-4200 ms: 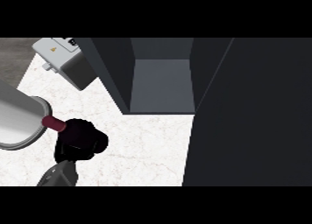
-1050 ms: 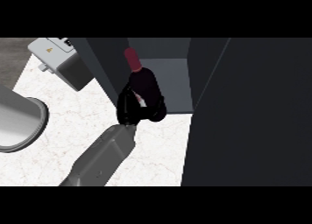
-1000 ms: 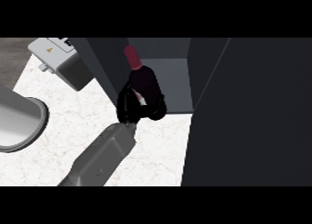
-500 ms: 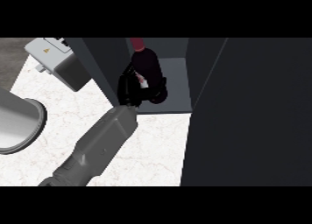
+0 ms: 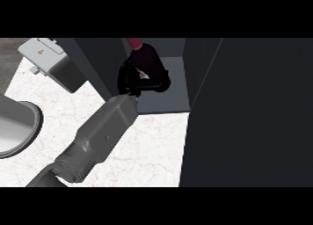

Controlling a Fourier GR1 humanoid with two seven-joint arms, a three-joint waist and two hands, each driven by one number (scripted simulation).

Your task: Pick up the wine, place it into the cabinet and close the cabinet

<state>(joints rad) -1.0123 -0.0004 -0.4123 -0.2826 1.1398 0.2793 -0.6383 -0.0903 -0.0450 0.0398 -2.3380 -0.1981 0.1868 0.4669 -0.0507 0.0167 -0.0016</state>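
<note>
The wine bottle (image 5: pixel 148 59) is dark with a maroon neck pointing toward the top of the view. It is inside the open cabinet (image 5: pixel 169 96), over the grey shelf. My left hand (image 5: pixel 141 83) is shut around the bottle's lower body, and its grey forearm runs in from the lower left across the counter. The bottle's base is hidden by the hand, so I cannot tell whether it rests on the shelf. The cabinet door (image 5: pixel 256 114) stands open as a big dark panel on the right. My right hand does not show.
A large steel pot (image 5: pixel 10 129) sits at the left edge on the white marble counter (image 5: pixel 152 149). A grey boxy appliance (image 5: pixel 52 61) stands at the back left, beside the cabinet's left wall.
My left hand carried the bottle from beside the pot into the cabinet. Over the last second it pushed deeper in, toward the top of the view.
</note>
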